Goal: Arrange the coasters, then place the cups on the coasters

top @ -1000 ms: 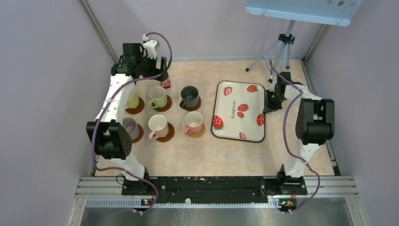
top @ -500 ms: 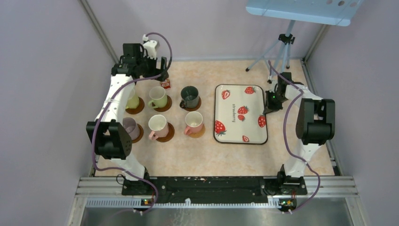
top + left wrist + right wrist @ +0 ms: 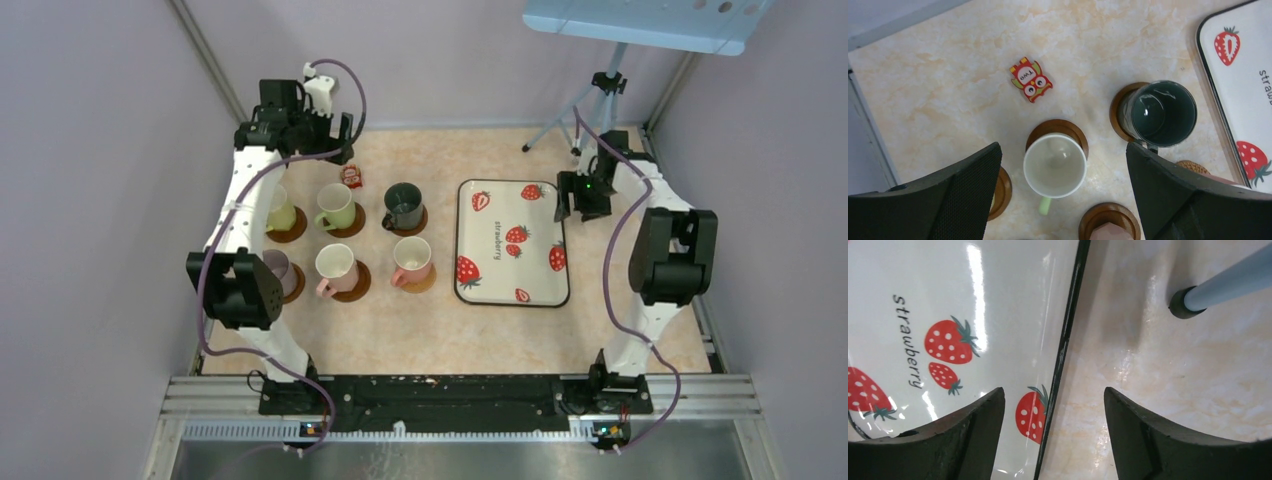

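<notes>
Marble-look table (image 3: pixel 480 330) fills the middle of the top view. White strawberry tray (image 3: pixel 515 205) lies flat on it, right of centre.

Right gripper (image 3: pixel 1054 440) hangs over the tray's upper-right rim. Its fingers (image 3: pixel 948 440) are spread well apart with the black rim line showing between them. Nothing is gripped.

Left gripper (image 3: pixel 1063 200) sits at upper left of the top view, above the upper row of cups. Fingers are wide apart and hold nothing.

Six cups stand in two rows of three, left of the tray.
- Upper row, left to right: yellow-green cup (image 3: pixel 281 215), partly hidden behind the left arm; second yellow-green cup (image 3: pixel 335 207); dark green cup (image 3: pixel 404 205).
- Lower row, left to right: purple cup (image 3: pixel 276 268), cream cup (image 3: pixel 336 263), pink cup (image 3: pixel 412 257).

All are upright, each on its own coaster. Dark brown coasters (image 3: pixel 357 283) show as rims under five cups. Tan coaster (image 3: pixel 425 283) is under the pink cup.

Small red packet (image 3: pixel 351 177) lies on the table just above the second yellow-green cup, touching nothing.
</notes>
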### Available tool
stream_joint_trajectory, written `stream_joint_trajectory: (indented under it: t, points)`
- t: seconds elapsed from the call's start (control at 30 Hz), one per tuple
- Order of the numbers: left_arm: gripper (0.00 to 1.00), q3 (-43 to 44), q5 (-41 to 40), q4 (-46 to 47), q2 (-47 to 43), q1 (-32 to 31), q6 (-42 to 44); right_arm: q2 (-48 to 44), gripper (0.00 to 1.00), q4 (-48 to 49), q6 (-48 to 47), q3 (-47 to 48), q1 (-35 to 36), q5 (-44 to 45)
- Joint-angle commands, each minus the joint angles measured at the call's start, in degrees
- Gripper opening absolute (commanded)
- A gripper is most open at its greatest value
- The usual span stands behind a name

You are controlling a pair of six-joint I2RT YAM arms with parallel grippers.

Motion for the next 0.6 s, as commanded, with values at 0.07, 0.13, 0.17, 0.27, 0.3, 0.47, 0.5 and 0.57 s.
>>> stream_joint_trajectory:
  t: [0.07, 0.13, 0.17, 0.27, 0.3, 0.47, 0.5, 0.57]
  points:
    - [0.99, 12.4, -3.3, -8.9, 6.2, 0.0, 3.8, -6.0, 0.77, -4.0, -6.4, 6.7, -0.2, -8.0]
    - [0.99, 14.1, -2.8, -10.5, 7.8, 0.1, 4.1, -7.1, 0.8, -4.1, -7.3, 8.2, 0.0, -10.9]
    - [0.99, 14.4, -2.4, -10.9, 8.4, 0.1, 4.0, -7.5, 0.81, -3.8, -7.4, 8.5, 0.5, -11.7]
    - [0.99, 13.6, -1.7, -10.1, 9.2, 0.0, 3.1, -9.1, 0.82, -2.0, -7.1, 8.7, 2.8, -11.9]
    - [0.99, 13.3, -1.0, -9.8, 9.3, -0.1, 2.8, -9.4, 0.82, -1.2, -7.0, 8.4, 4.6, -11.4]
    - [0.99, 11.3, -0.6, -9.2, 9.6, -1.2, 3.0, -10.4, 0.82, 1.6, -5.9, 6.8, 9.2, -10.0]
    - [0.99, 10.9, -1.0, -9.0, 9.5, -1.5, 3.0, -10.5, 0.82, 2.0, -5.4, 6.8, 9.4, -10.2]
    - [0.99, 10.0, -1.2, -8.6, 9.3, -1.9, 2.8, -10.5, 0.82, 2.5, -4.9, 6.9, 9.5, -10.3]
